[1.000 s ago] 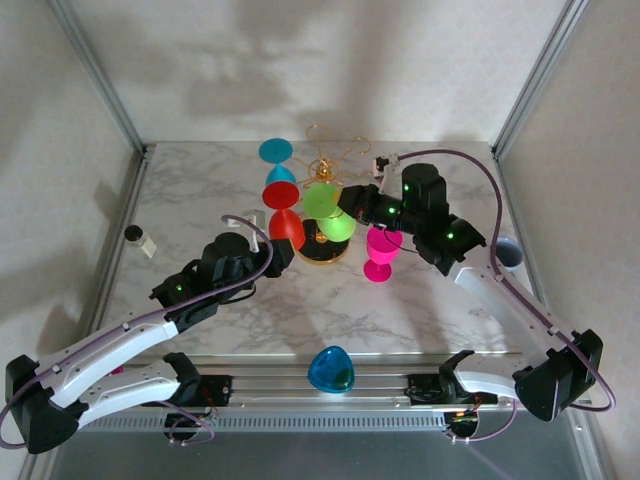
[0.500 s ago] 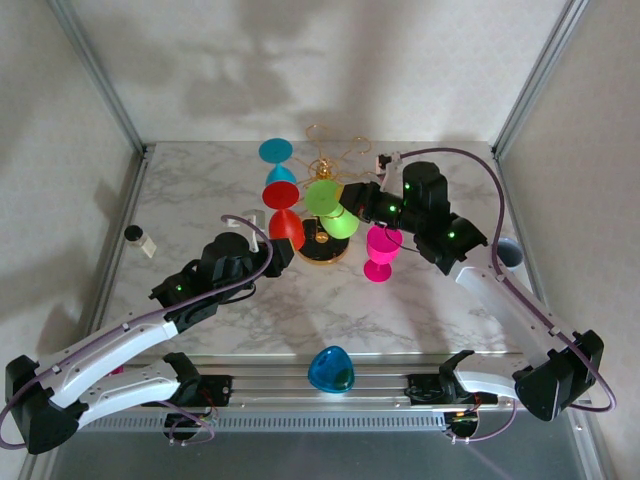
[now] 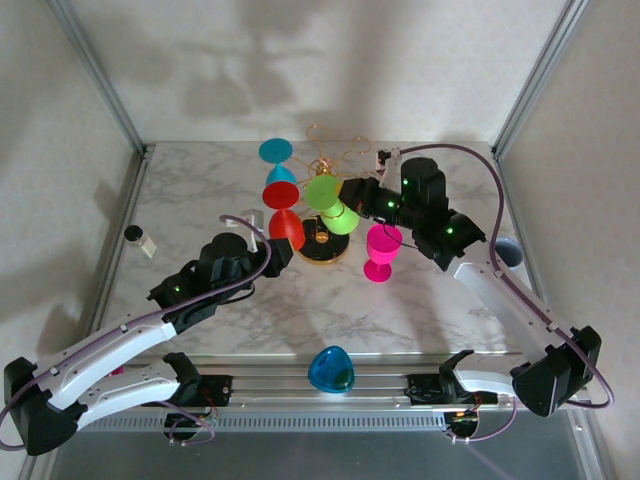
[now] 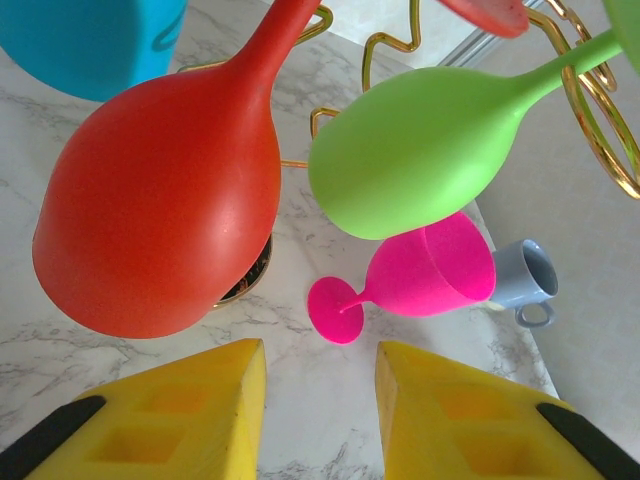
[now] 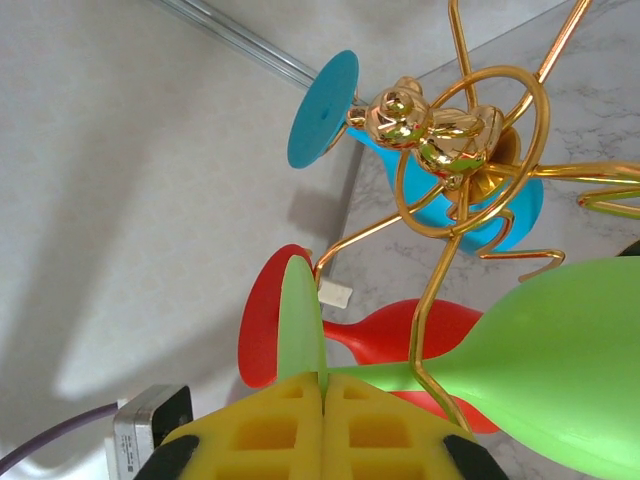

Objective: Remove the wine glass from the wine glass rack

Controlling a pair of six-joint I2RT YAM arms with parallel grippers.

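The gold wire wine glass rack [image 3: 328, 165] stands on its round black base [image 3: 322, 250] at mid-table. A green wine glass [image 3: 338, 216] hangs tilted at the rack, bowl down. My right gripper [image 3: 352, 194] is shut on the rim of its foot disc [image 5: 300, 320], and a gold wire [image 5: 432, 310] crosses the green stem. The red glass [image 3: 286, 228] and the blue glass [image 3: 278, 160] hang on the rack's left side. My left gripper [image 3: 276, 252] is open and empty on the near side of the red bowl [image 4: 160, 220], high over the marble [image 4: 320, 400].
A pink glass [image 3: 380, 250] stands upright on the table right of the rack base. A grey cup [image 3: 506, 252] sits near the right edge. A blue glass bowl [image 3: 331, 370] lies at the front rail. A small black item [image 3: 134, 233] is at the left.
My right gripper has moved slightly back and left, carrying the green glass by its foot; the glass now tilts more. The left arm has barely moved.
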